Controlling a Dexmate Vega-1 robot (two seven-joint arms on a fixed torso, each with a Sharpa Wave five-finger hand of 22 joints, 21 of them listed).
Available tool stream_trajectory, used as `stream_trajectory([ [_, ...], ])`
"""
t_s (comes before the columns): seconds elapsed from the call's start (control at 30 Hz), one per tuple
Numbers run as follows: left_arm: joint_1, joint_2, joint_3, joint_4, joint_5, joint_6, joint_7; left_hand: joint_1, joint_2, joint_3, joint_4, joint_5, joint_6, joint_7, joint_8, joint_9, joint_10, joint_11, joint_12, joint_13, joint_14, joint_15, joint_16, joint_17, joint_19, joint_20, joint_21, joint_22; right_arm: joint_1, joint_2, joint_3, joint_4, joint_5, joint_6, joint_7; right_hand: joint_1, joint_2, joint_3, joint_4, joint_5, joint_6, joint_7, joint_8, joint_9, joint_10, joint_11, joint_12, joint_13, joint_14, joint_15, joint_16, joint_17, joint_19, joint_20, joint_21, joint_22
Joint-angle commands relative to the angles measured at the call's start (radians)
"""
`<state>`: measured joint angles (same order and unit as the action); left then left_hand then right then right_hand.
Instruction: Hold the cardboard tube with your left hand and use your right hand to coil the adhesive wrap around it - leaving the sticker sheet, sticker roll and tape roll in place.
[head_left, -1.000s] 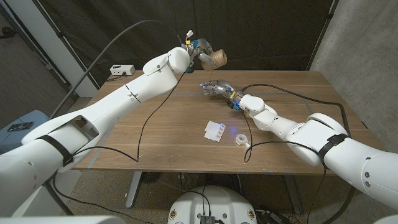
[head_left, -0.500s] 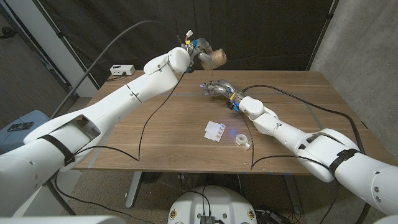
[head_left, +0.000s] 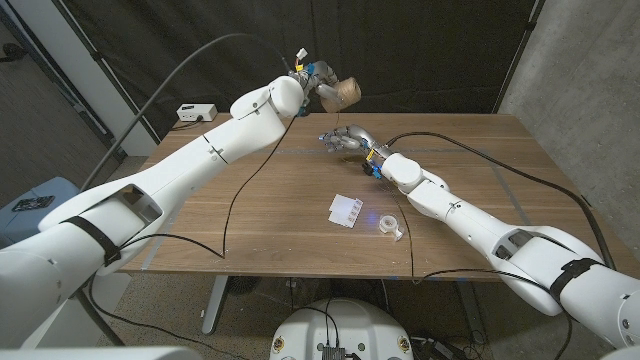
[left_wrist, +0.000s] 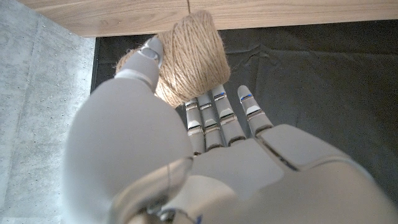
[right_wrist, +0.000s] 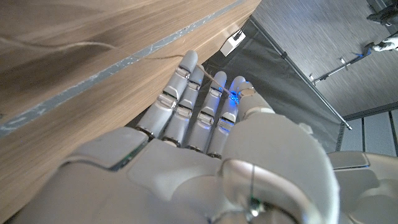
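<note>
Cardboard tube (head_left: 345, 93), twine-wound, still gripped aloft by left hand (head_left: 322, 78) beyond table's (head_left: 250, 200) far edge. Right hand (head_left: 345, 139) shifted slightly farther, thin strand pinched between fingers (right_wrist: 214, 102).

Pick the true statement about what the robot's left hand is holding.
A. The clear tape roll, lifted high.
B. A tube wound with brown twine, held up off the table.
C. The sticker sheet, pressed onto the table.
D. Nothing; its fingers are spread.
B: the left hand grips the twine-wound tube above the table's far edge.
</note>
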<state>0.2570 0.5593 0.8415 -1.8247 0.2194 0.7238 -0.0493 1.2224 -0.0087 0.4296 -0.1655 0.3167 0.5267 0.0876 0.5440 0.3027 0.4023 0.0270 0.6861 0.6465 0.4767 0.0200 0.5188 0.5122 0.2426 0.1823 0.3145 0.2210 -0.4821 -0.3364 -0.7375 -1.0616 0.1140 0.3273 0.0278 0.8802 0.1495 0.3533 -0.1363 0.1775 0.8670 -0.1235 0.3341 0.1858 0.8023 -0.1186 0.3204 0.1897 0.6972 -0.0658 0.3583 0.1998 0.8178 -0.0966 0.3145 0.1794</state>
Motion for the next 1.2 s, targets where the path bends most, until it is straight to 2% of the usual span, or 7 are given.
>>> stream_trajectory([
  [0.03, -0.018, -0.004, 0.010, 0.029, -0.011, 0.004, -0.003, 0.048, 0.110, 0.002, 0.003, 0.008, 0.028, 0.024, 0.048, 0.065, 0.007, 0.001, 0.005, 0.078, 0.004, 0.010, 0.008, 0.003, -0.002, 0.003, 0.005, 0.004, -0.037, -0.052, -0.001, -0.139, -0.051, -0.068, -0.035, -0.002, 0.012, 0.008, 0.007, 0.004, 0.020, -0.001, -0.005, 0.001, 0.015, 0.001, -0.008, 0.000, 0.018, -0.153, -0.003, 0.001, 0.013, -0.086, 0.008, 0.004],
  [0.47, -0.032, -0.014, 0.020, 0.062, -0.014, -0.002, 0.001, 0.047, 0.110, 0.001, 0.003, 0.012, 0.030, 0.025, 0.046, 0.068, 0.009, 0.002, 0.005, 0.079, 0.006, 0.011, 0.010, 0.003, -0.002, 0.005, 0.005, 0.005, -0.064, -0.075, 0.016, -0.214, -0.045, -0.109, -0.040, -0.005, 0.014, 0.013, 0.008, 0.002, 0.034, 0.001, -0.009, 0.001, 0.031, 0.000, -0.013, 0.000, 0.035, -0.153, -0.009, 0.001, 0.019, -0.083, 0.010, 0.004],
  [0.73, -0.036, -0.018, 0.023, 0.076, -0.019, 0.000, 0.001, 0.048, 0.110, 0.000, 0.002, 0.014, 0.031, 0.025, 0.045, 0.069, 0.011, 0.003, 0.004, 0.080, 0.005, 0.011, 0.012, 0.004, -0.003, 0.005, 0.006, 0.005, -0.085, -0.099, 0.026, -0.272, -0.043, -0.136, -0.042, -0.017, 0.029, 0.020, 0.022, 0.002, 0.041, 0.004, -0.015, 0.002, 0.044, 0.009, -0.018, 0.000, 0.051, -0.152, -0.013, 0.004, 0.022, -0.082, 0.012, 0.005],
  [1.2, -0.038, -0.021, 0.032, 0.087, -0.016, 0.009, 0.009, 0.045, 0.110, -0.002, 0.003, 0.017, 0.031, 0.024, 0.043, 0.072, 0.010, 0.002, 0.004, 0.082, 0.005, 0.013, 0.014, 0.004, -0.003, 0.005, 0.007, 0.005, -0.131, -0.149, 0.055, -0.360, -0.027, -0.160, -0.043, -0.030, 0.029, 0.024, 0.032, 0.001, 0.054, 0.009, -0.021, 0.003, 0.055, 0.010, -0.026, 0.001, 0.065, -0.149, -0.020, 0.005, 0.023, -0.081, 0.012, 0.006],
])
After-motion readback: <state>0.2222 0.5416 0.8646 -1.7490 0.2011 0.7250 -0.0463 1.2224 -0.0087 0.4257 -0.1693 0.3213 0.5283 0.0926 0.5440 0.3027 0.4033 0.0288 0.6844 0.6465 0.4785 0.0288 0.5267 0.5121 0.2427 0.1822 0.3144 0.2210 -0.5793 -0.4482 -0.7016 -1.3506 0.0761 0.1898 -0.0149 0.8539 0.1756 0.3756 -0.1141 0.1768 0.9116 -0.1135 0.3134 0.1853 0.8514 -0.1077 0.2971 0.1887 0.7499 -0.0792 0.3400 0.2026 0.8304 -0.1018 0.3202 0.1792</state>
